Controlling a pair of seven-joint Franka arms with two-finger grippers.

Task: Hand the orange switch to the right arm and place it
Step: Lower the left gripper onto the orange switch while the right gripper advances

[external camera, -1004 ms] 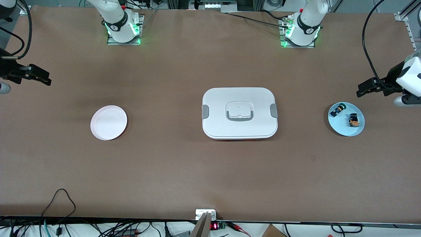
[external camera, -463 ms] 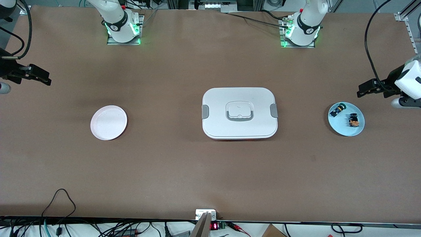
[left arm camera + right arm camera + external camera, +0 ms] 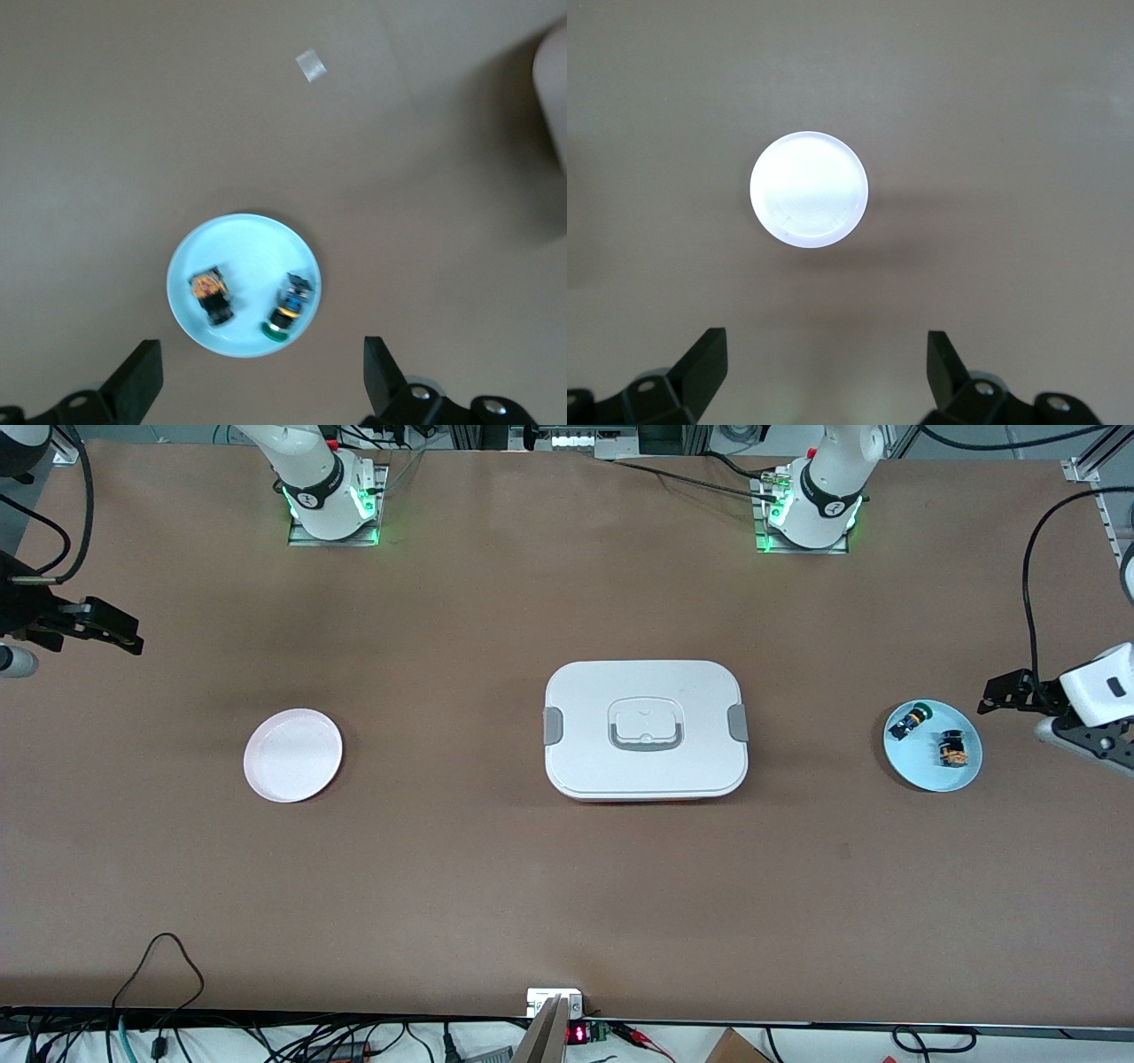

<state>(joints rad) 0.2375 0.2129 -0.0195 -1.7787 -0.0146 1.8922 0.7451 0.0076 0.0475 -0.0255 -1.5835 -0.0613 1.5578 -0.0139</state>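
Note:
The orange switch (image 3: 953, 750) lies on a light blue plate (image 3: 921, 769) at the left arm's end of the table, beside a black switch with a green cap (image 3: 905, 721). My left gripper (image 3: 999, 693) hangs open and empty over the table next to that plate. In the left wrist view the orange switch (image 3: 211, 295), the green-capped switch (image 3: 290, 307) and the plate (image 3: 248, 248) sit just ahead of the open left gripper (image 3: 261, 381). My right gripper (image 3: 115, 634) waits open and empty at the right arm's end; it also shows in the right wrist view (image 3: 824, 372).
A white lidded box (image 3: 645, 729) with grey latches stands mid-table. An empty white plate (image 3: 292, 755) lies toward the right arm's end and shows in the right wrist view (image 3: 809, 189). A small tape scrap (image 3: 310, 65) lies on the table.
My left gripper has shifted toward the table's end and come down beside the blue plate. The right gripper has barely moved. The switches lie as before.

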